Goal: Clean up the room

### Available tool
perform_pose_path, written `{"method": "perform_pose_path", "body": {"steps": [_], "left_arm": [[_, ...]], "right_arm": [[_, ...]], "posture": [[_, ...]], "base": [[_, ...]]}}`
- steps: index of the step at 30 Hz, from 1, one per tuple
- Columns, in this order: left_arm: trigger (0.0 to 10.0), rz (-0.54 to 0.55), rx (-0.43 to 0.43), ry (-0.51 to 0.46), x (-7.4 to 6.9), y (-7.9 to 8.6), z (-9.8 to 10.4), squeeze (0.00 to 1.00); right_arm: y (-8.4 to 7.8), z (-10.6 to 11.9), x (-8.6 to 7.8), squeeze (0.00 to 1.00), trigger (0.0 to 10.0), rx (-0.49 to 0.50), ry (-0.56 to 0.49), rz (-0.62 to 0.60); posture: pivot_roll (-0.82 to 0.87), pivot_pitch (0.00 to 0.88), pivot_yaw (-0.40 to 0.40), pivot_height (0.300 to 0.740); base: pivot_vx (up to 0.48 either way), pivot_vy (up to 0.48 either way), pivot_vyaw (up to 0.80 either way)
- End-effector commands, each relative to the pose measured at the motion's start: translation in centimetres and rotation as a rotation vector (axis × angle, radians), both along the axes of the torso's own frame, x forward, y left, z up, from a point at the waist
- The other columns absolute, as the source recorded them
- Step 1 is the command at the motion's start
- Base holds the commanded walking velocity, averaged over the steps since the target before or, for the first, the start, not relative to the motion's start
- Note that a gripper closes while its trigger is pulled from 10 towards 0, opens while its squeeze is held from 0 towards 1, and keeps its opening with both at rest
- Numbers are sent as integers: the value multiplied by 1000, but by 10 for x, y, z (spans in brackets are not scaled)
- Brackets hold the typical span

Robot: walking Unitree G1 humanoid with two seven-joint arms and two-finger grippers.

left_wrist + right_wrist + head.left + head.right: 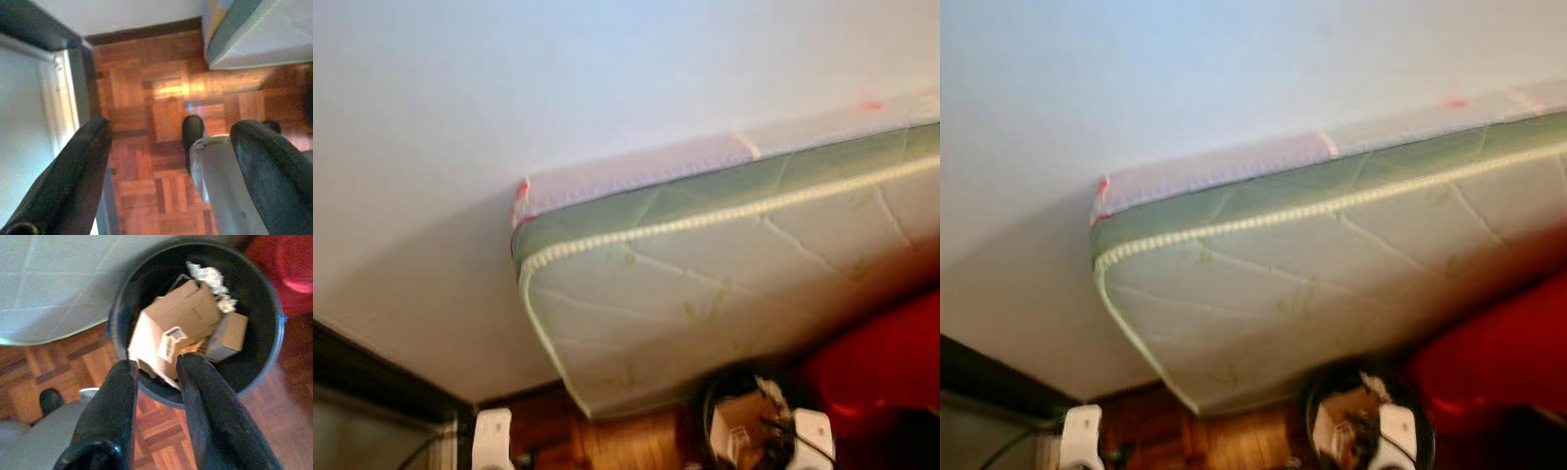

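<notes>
Some of the tidying looks done already — the black bin (pixel 195 323) holds a big cardboard box (pixel 171 333), a smaller box (pixel 230 335) and a wad of crumpled paper (pixel 208 276). Nothing loose can be made out on the visible patch of parquet floor (pixel 166 112), so I judge this corner near finished, though the rest of the room is out of sight.

From the head, the bin sits at about 5 o'clock, against the mattress (pixel 724 284) propped on the wall, with something red (pixel 881 362) beside it. Its mouth points up; the big box lies tilted, long axis slanting across the bin.

Over the rim hangs the right tool (pixel 156 367), fingers a narrow gap apart, holding nothing. Hanging idle over the floor, the left tool (pixel 171 147) is spread wide and empty.
</notes>
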State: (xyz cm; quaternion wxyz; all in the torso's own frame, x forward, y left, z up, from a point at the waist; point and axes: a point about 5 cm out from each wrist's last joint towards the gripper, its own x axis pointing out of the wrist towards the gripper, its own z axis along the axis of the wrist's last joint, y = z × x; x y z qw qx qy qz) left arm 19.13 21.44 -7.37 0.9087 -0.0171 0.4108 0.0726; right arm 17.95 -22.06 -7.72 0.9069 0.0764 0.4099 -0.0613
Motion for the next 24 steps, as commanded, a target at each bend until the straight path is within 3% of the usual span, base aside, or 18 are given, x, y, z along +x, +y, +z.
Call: {"method": "perform_pose_path", "body": {"steps": [1, 24], "left_arm": [[10000, 13, -1, 33, -9, 1, -5, 0], [10000, 21, -18, 17, -8, -2, -4, 0]], "right_arm": [[0, -4, -7, 0, 10000, 6, 28, -7], [0, -4, -7, 0, 10000, 7, 32, -2]], "posture": [[-54, 173, 17, 740], [-51, 178, 16, 740]], "base": [[0, 0, 0], [-10, 0, 0]]}}
